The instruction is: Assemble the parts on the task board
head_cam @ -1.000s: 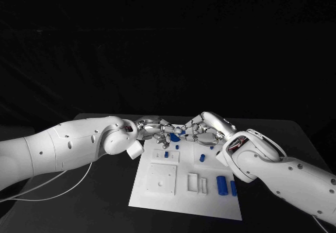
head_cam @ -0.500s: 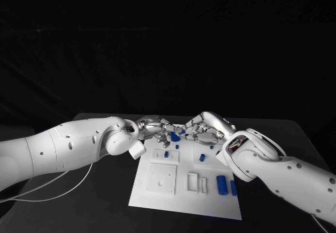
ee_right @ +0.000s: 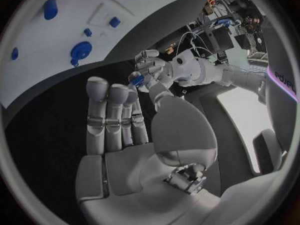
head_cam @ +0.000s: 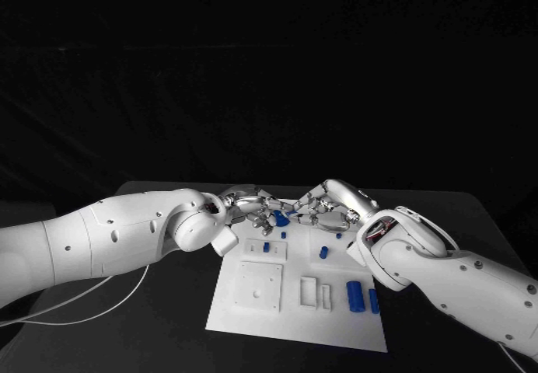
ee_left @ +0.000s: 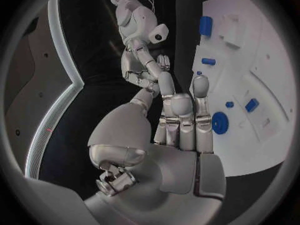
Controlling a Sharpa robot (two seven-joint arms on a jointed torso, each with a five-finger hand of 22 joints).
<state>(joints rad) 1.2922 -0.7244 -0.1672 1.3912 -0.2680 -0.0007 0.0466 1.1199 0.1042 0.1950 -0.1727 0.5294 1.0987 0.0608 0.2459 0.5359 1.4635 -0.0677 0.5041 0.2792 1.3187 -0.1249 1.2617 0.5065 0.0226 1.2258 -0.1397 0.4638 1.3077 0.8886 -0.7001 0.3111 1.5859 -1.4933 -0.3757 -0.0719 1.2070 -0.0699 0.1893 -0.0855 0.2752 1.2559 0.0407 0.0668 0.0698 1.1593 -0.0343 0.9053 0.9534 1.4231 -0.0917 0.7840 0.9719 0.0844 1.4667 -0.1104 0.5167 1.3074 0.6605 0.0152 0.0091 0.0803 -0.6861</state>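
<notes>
The white task board (head_cam: 294,315) lies in the middle of the black table. Above its far edge my two hands meet. My left hand (head_cam: 253,208) pinches a small blue part (ee_right: 136,79) at its fingertips, as the right wrist view shows. Facing it, my right hand (head_cam: 326,210) holds nothing, its fingers (ee_right: 111,115) straight and close together. In the head view a blue part (head_cam: 279,218) shows between the two hands. Two blue cylinders (head_cam: 355,296) stand near the board's right edge, and smaller blue pieces (head_cam: 324,252) sit further back.
A round blue part (ee_left: 219,122) and several small blue pieces (ee_left: 209,61) are on the board (ee_left: 250,80) beside my left hand (ee_left: 178,130). White raised blocks (head_cam: 316,293) stand mid-board. A pale cable (head_cam: 101,299) runs over the table at the left.
My left forearm has shifted slightly towards the board. Both hands stay together over the board's far edge, with the blue part between them.
</notes>
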